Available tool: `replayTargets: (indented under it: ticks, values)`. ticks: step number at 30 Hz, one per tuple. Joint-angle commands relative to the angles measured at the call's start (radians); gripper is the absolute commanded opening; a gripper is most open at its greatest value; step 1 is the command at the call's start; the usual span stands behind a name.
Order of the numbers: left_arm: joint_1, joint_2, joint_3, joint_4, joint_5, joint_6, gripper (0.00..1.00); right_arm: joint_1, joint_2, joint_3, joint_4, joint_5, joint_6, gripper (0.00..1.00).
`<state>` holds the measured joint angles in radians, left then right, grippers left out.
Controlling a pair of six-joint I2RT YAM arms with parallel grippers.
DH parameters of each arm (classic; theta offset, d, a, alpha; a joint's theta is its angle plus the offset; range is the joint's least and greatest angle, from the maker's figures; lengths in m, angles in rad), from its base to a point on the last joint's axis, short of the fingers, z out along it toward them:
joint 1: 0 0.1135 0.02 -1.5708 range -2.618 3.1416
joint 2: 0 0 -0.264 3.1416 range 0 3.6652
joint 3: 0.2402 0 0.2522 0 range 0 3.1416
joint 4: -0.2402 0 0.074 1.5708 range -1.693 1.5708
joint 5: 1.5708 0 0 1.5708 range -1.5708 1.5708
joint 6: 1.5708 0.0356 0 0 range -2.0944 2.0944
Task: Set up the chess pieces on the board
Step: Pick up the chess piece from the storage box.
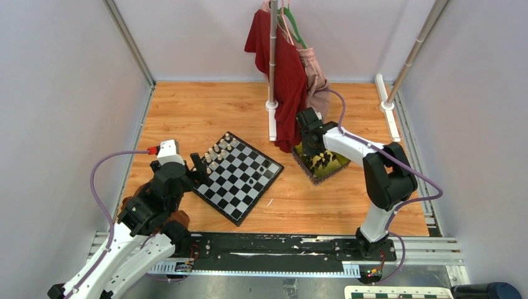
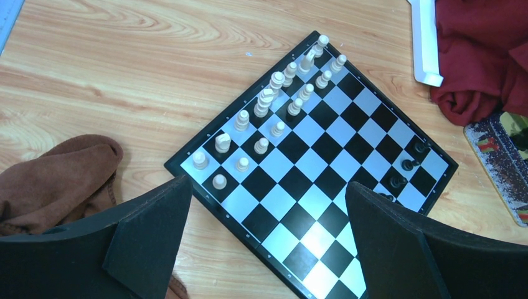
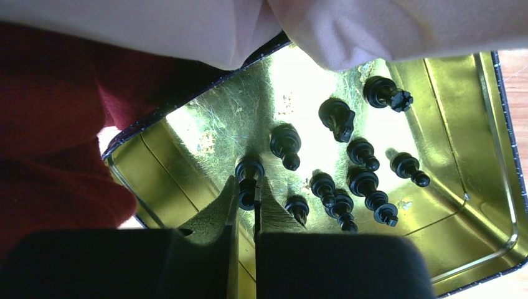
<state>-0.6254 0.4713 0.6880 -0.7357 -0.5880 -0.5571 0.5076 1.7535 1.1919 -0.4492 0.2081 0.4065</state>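
Observation:
The board (image 1: 236,188) lies as a diamond on the wooden table. Cream chess pieces (image 2: 268,103) fill two rows along its far-left side, and a few black ones (image 2: 408,165) stand at its right corner. My left gripper (image 2: 268,249) hangs open above the board's left corner, with nothing between its fingers (image 2: 149,230). My right gripper (image 3: 247,193) reaches down into the gold tray (image 3: 205,143) and is shut on nothing, just above a black chess piece (image 3: 248,169) lying there. Several more black pieces (image 3: 361,180) lie loose in the tray to its right.
A red garment (image 1: 283,75) and a pink one (image 1: 314,78) hang from a rack pole (image 1: 273,56), draping over the tray's far edge. A brown cloth (image 2: 56,180) lies beside the left arm. White rack feet (image 1: 387,106) rest on the table at the back.

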Motion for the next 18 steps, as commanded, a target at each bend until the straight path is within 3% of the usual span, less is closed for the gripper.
replayTargets:
  ticks: [1,18]
  values:
    - [-0.013,0.001,-0.012,0.007,-0.02,-0.003,1.0,-0.012,0.006,-0.008,-0.015,0.006,0.001,0.0]
    - [-0.014,-0.021,-0.014,0.007,-0.027,-0.006,1.0,-0.012,-0.137,0.005,-0.071,0.029,-0.027,0.0]
